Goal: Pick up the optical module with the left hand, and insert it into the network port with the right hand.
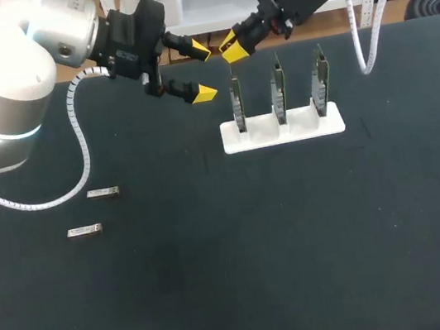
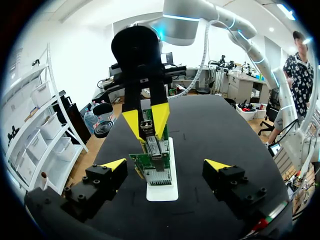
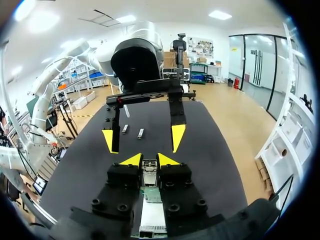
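1. Two risks stood out, as a judgement. The small silver optical module [image 3: 149, 173] was clamped between the closed fingers of the right gripper [image 1: 232, 48], right at the upper edge of the nearest green circuit board [image 1: 237, 105]. If the module were tilted or off line with the network port there, pushing could jam it or bend the board. How far it had entered the port could not be told.
2. The second risk: the board stood upright only in a slot of a white plastic stand [image 1: 282, 132], with two more boards beyond it. A sideways push from the fingers could slide or tip the stand.
3. The right arm stretched in from the far right corner. Its wrist angled down so the yellow tips pointed at the board's top edge.
4. The left gripper [image 1: 202, 71] hung just beside the right one and faced it. Its fingers were wide apart and held nothing, and the board and module lay ahead, between them. That closeness left some chance of the two grippers touching.
5. A pair of spare silver modules [image 1: 103, 193] lay flat on the dark table [image 1: 303, 269], well apart from both sets of fingers.
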You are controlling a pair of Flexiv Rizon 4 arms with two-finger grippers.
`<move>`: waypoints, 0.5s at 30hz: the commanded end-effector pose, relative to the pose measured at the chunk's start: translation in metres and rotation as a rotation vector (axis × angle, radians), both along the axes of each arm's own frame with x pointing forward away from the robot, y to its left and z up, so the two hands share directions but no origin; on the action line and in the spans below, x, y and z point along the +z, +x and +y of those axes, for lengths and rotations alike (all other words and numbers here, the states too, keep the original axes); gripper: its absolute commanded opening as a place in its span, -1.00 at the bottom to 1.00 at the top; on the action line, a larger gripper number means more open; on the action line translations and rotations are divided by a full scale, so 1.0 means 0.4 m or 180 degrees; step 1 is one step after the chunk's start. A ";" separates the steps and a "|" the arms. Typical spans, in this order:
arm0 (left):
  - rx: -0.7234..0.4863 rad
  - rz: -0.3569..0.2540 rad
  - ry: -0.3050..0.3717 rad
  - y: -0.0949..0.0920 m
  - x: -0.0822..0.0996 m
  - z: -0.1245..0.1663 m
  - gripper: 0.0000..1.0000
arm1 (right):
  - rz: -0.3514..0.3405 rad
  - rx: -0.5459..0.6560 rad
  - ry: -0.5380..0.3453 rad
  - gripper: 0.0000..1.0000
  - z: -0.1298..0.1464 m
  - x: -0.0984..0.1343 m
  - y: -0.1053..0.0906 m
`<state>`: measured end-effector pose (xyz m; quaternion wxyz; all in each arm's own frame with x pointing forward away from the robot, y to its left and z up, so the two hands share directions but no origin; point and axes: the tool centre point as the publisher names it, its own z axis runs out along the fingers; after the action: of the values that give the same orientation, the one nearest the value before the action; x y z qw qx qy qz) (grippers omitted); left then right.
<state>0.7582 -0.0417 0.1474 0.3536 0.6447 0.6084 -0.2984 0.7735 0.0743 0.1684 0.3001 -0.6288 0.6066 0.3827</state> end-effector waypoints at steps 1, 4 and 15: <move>-0.0002 0.0008 0.0017 0.002 0.002 -0.001 1.00 | -0.0041 0.0010 -0.0006 -1.00 0.001 0.009 -0.002; -0.0002 0.0008 0.0017 0.002 0.002 -0.001 1.00 | -0.0068 0.0025 -0.0019 -1.00 0.004 0.017 -0.005; -0.0002 0.0008 0.0017 0.002 0.002 -0.001 1.00 | -0.0112 0.0021 -0.0120 -1.00 0.005 0.018 -0.020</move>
<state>0.7582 -0.0416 0.1474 0.3536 0.6447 0.6084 -0.2984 0.7716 0.0759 0.1738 0.2961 -0.6435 0.6025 0.3678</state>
